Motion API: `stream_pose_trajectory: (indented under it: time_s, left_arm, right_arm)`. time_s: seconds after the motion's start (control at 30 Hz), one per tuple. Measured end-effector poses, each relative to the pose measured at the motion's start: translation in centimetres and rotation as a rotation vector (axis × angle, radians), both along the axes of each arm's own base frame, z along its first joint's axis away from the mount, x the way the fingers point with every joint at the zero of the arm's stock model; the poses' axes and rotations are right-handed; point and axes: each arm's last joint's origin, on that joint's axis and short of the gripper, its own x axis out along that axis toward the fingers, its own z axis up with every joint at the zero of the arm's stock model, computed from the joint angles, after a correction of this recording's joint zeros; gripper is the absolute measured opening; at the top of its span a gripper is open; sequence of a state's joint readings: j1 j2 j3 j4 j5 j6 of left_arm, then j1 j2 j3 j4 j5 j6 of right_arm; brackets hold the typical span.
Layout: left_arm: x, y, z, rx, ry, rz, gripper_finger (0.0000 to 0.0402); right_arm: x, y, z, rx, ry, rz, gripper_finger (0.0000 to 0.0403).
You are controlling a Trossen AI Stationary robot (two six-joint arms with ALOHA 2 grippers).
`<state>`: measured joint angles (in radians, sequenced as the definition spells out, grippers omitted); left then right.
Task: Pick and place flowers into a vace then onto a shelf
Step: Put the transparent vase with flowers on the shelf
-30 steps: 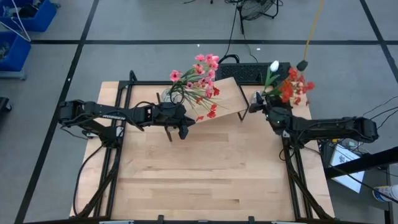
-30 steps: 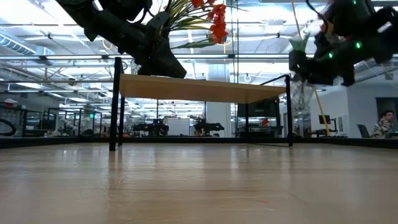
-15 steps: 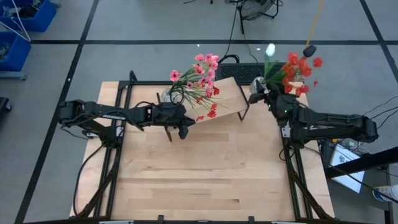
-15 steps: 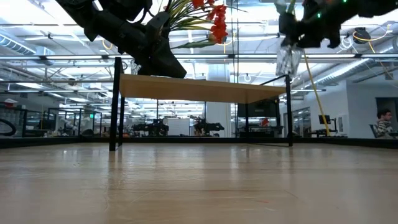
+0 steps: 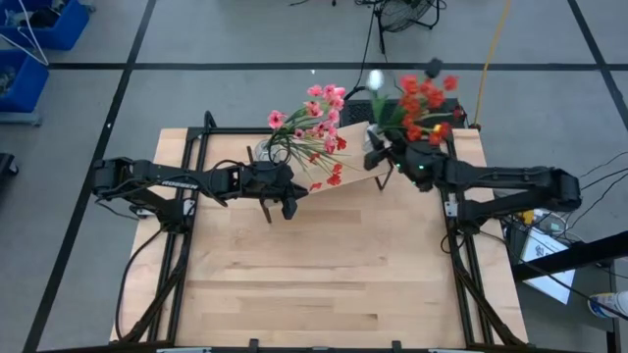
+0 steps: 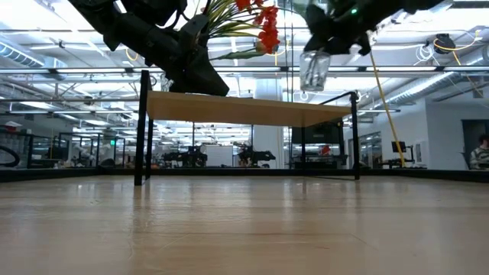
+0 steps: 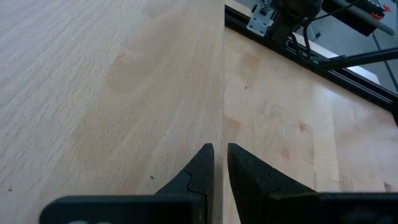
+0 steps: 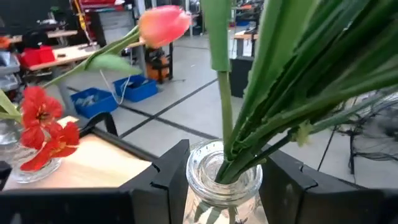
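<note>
A big wooden table [image 5: 324, 275] fills the middle, its boards running bare across the near half. At the far edge stands a small pale shelf [image 5: 358, 147] on thin black legs [image 6: 141, 126], raised well clear of the tabletop. On the shelf's left end sits a clear glass vase [image 5: 265, 152] of pink and red flowers [image 5: 319, 123]. Black frame rails [image 5: 201, 147] run along the table's sides.

flowers [image 5: 417, 98]: red blossoms, green stems, one white bud
vase [image 8: 222, 177]: clear glass
shelf [image 5: 358, 152]: pale wood, black legs
</note>
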<state>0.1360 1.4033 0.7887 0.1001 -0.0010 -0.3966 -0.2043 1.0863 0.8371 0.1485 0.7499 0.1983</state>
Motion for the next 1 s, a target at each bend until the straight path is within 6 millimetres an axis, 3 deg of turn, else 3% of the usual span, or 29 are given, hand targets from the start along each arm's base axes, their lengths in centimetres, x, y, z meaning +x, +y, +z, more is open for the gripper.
stream_pose_trajectory:
  time_s: [0.17, 0.47, 0.63, 0.83, 1.0]
  left_arm:
    - [0.0, 0.0, -0.1, 0.000, 0.007, -0.002, 0.0051]
    - [-0.1, 0.0, -0.2, -0.002, 0.023, -0.005, 0.0051]
    - [-0.1, -0.1, -0.2, -0.003, 0.026, -0.005, 0.0051]
    - [-0.1, 0.0, -0.2, 0.002, 0.028, -0.007, 0.0051]
    - [-0.1, -0.1, -0.2, 0.004, 0.029, -0.009, 0.0051]
  right_arm:
    - [1.9, -0.3, -1.3, 0.045, 0.017, 0.043, 0.0142]
    - [3.5, -0.4, -3.4, 0.081, 0.091, 0.067, 0.0142]
    - [3.8, -0.4, -3.7, 0.094, 0.081, 0.064, 0.0146]
    - [3.6, -0.4, -4.2, 0.120, 0.038, 0.049, 0.0191]
    - [3.5, -0.3, -4.7, 0.114, 0.025, 0.055, 0.0192]
